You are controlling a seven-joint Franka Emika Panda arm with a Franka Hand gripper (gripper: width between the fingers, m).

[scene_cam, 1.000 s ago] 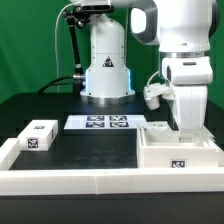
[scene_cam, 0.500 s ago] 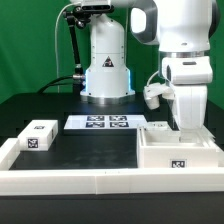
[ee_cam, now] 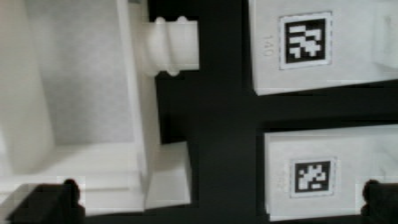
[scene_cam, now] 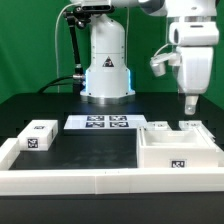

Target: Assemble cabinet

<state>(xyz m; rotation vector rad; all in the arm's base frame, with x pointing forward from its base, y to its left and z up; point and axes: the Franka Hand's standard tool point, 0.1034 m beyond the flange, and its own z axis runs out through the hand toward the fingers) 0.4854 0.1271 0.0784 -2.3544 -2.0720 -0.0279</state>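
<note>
- Your gripper [scene_cam: 190, 104] hangs in the air on the exterior view's right, pointing straight down, with nothing in it.
- In the wrist view you see its two dark fingers [ee_cam: 45, 203] at opposite edges of the picture. The jaws are spread wide and nothing is held between them.
- Directly under it in the exterior view is the far rim of the cabinet [scene_cam: 160, 157]. The fingertips are clear above that rim and do not touch it.
- The cabinet is the big white piece on the exterior view's right side of the black table [scene_cam: 90, 150]. It stands upright with its hollow facing up, and you can see one black-and-white tag on its near wall.
- Two small white bits with dark marks stand along its far rim. They are too small for you to read.
- The wrist view looks down on a white part with a ribbed round peg [ee_cam: 169, 45]. Beside it, across a dark gap, are two white squares, each with a tag [ee_cam: 304, 38]. You cannot tell from that view which piece each belongs to.
- A long white border rail [scene_cam: 70, 181] runs along the near edge of the table, just in front of the cabinet.
- A small white block [scene_cam: 40, 135] with a tag lies on the exterior view's left, well apart from the cabinet.
- The marker board [scene_cam: 100, 122] lies flat between them, nearer the robot's base [scene_cam: 107, 60].
</note>
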